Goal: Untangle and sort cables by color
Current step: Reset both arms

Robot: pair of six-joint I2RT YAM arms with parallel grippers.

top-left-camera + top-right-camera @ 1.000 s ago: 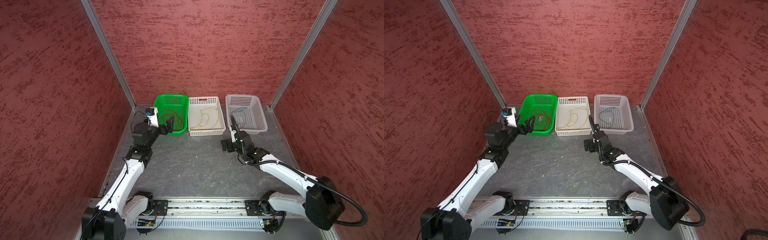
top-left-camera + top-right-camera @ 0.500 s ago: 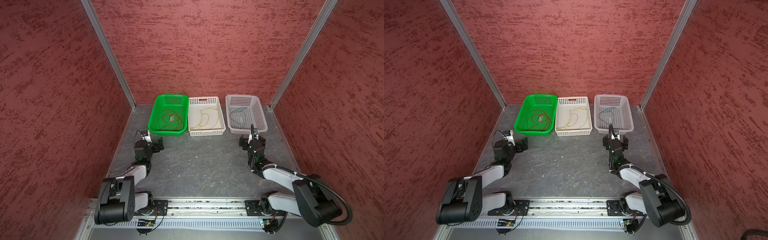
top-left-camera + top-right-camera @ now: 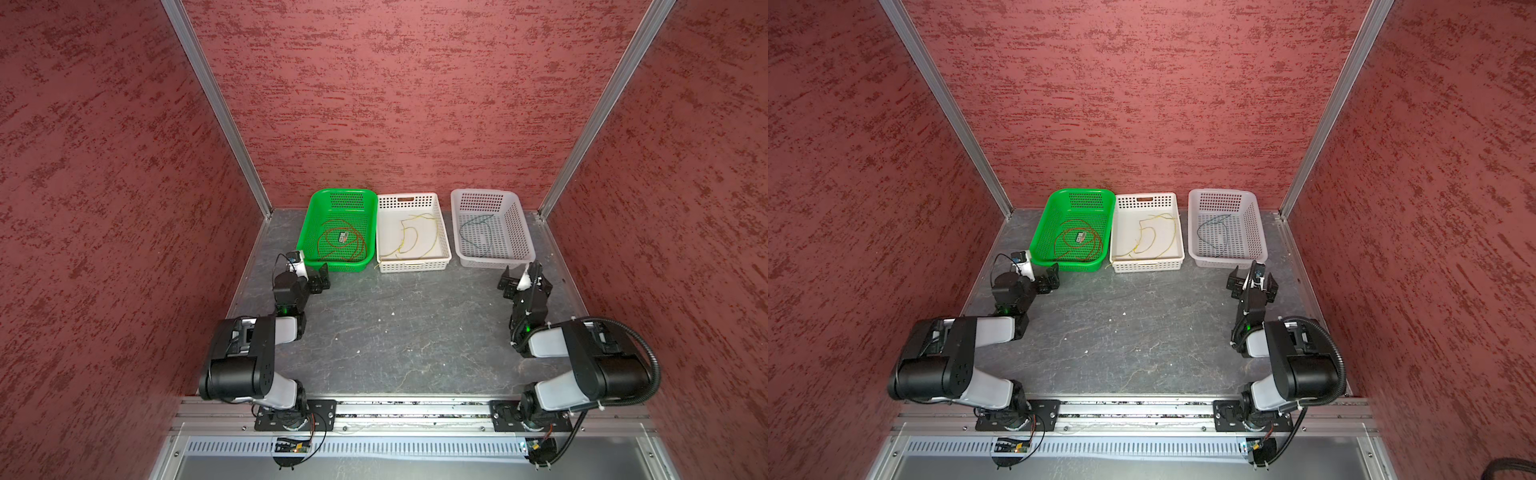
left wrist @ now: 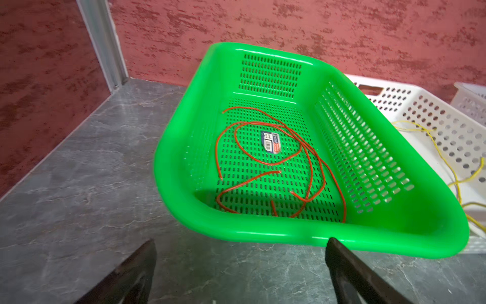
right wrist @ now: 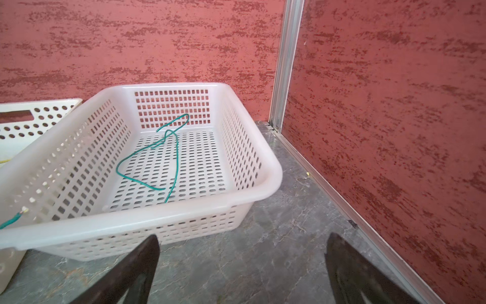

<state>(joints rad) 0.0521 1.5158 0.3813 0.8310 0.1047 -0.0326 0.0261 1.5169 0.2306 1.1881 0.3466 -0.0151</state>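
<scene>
Am finding no legible words or numbers anywhere. Am seeing only 1 small sticker [image 4: 271,141] on floor of green basket [image 4: 263,234]: barcode patch, red and blue print, lettering too small for reading.

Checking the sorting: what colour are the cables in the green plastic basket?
Red; the thin looping cables show best in the left wrist view.

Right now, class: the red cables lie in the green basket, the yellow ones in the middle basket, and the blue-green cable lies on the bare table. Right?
One slip: the blue-green cable lies inside the right-hand basket, not on the table, as the right wrist view shows. The red cables in the green basket and the yellow cables in the middle basket are right.
</scene>
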